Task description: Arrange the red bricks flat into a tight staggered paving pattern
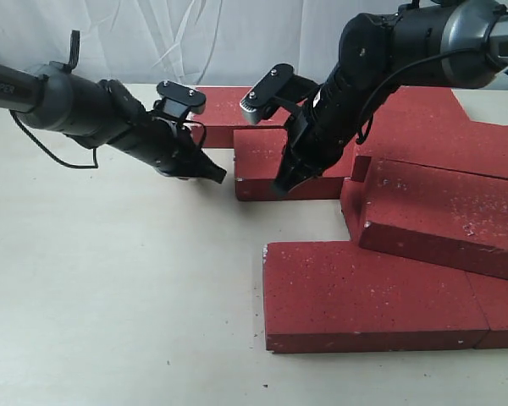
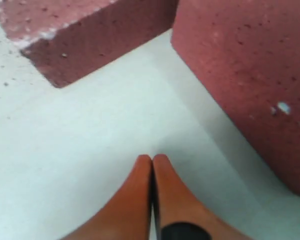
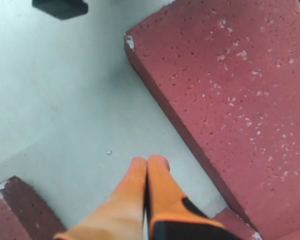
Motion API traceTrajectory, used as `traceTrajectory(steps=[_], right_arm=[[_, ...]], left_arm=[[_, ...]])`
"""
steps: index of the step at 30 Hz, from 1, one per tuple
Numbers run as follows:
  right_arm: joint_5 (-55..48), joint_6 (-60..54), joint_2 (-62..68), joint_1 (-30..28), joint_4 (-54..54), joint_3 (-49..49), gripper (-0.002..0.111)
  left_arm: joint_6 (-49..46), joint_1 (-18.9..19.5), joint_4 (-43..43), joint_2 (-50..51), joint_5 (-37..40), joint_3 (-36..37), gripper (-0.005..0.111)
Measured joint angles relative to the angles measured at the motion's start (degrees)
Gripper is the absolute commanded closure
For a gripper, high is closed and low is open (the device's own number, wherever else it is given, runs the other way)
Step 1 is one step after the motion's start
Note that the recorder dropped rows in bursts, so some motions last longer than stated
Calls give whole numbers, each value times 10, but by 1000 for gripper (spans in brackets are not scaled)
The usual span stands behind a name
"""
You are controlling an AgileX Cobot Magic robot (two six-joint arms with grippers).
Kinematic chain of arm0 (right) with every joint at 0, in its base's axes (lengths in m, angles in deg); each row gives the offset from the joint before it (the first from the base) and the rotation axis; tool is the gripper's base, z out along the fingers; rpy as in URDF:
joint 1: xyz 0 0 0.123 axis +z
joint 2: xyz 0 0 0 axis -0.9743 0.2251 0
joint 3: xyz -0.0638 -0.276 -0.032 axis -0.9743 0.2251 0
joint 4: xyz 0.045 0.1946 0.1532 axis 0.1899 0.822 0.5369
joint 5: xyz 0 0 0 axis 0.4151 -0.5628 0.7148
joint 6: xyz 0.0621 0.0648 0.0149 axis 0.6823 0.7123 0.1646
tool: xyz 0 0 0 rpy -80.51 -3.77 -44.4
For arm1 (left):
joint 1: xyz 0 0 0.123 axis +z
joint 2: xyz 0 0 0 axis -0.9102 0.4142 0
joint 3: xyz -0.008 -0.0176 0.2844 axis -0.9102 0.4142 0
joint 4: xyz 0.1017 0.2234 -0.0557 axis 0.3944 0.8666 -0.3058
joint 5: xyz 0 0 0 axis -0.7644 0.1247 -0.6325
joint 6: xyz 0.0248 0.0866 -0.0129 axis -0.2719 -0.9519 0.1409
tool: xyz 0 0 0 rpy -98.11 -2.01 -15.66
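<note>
**Paving barely begun, both pincers shut and empty**

Closest to the camera, along the near edge of the counter (image 1: 110, 321), a front brick (image 1: 364, 292) lies flat. Another brick butts against its end toward the counter's right edge, and that pair is your only tidy joint. Just behind them, a tilted brick (image 1: 444, 211) seems to ride up on its neighbours rather than lie flat, though the angle makes that hard to confirm.

Further back, the middle brick (image 1: 267, 156) lies flat, with bare counter between it and the front brick. Your right pincer (image 1: 284, 184) sits at its near face, tips pressed together and holding nothing. Your left pincer (image 1: 213, 175) hangs just off its left end, low over the counter, likewise closed tight on nothing.

Beyond, a far brick (image 1: 224, 110) and the rest of the red bricks (image 1: 457, 127) spread toward the far right corner.

I'd judge the job early. You have gaps to close, the raised brick to flatten, and the rows to stagger.
</note>
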Motion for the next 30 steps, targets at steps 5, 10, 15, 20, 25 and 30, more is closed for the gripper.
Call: traceTrajectory(steps=[5,10,15,20,25,30], right_arm=[[9,-1,0,0,1,0,109],[11,-1,0,0,2,0,109],[13,-1,0,0,3,0,109],[15,-1,0,0,4,0,109],[15,-1,0,0,4,0,109],[13,-1,0,0,4,0,109]], left_arm=[[-2,-24,-16,0,-5,0,107],[-2,-54,-29,0,-44,0,107],[-2,-78,-18,9,-80,-3,107],[-4,-82,-15,13,-76,-11,107],[-4,-82,-15,13,-76,-12,107],[-4,-83,-11,14,-74,-13,107]])
